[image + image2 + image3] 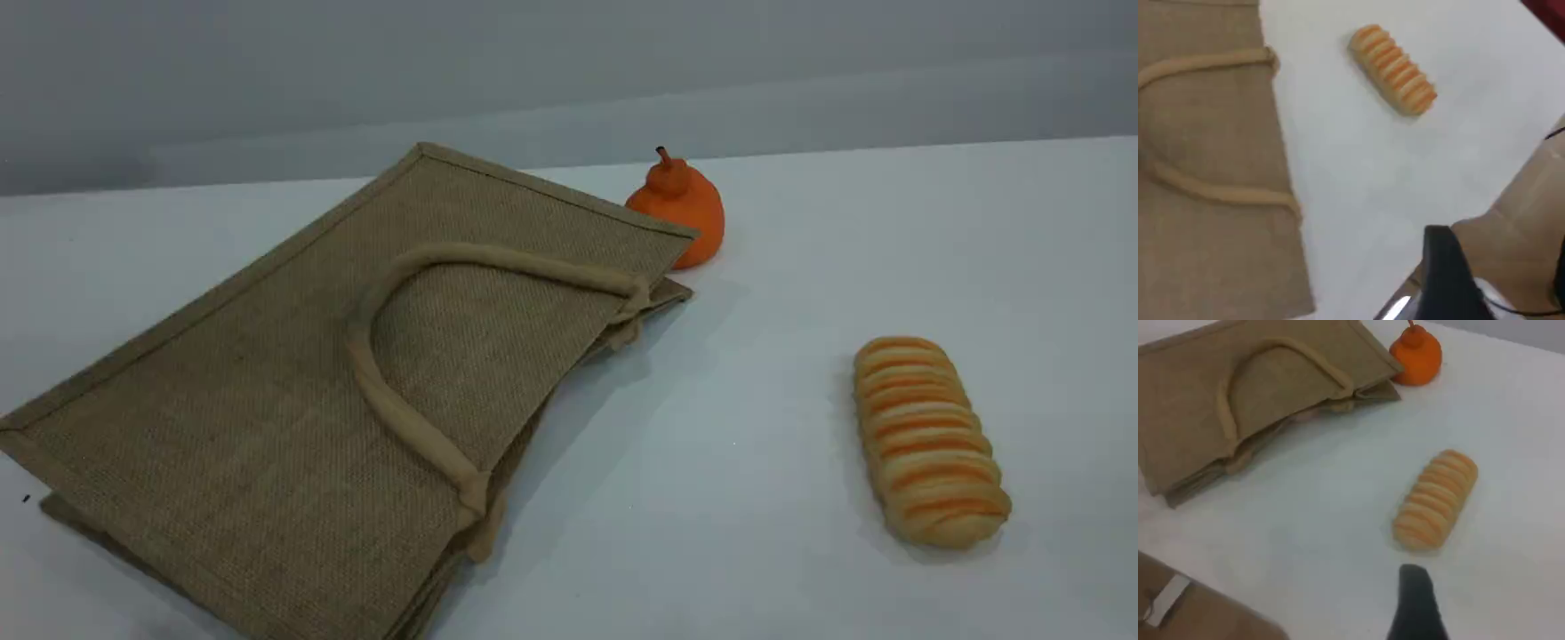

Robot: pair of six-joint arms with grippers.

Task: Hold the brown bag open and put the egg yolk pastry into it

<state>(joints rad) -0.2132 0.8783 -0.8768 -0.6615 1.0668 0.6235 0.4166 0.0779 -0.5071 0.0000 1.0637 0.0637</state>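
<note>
The brown bag (267,400) lies flat on the white table at the left, its mouth facing right and nearly closed. One beige handle (378,391) is folded back over its top side. The bag also fills the left of the left wrist view (1205,233) and the upper left of the right wrist view (1191,400). The egg yolk pastry is in view. Neither arm appears in the scene view. A dark fingertip (1446,273) of my left gripper hangs over the table edge with nothing on it. My right gripper's fingertip (1415,603) hovers high above the table, well away from the striped pastry, also empty.
The long orange-striped egg yolk pastry lies on the right of the table. An orange pear-shaped toy (680,209) (1416,353) stands behind the bag's far corner. The table edge (1451,240) runs past the left gripper.
</note>
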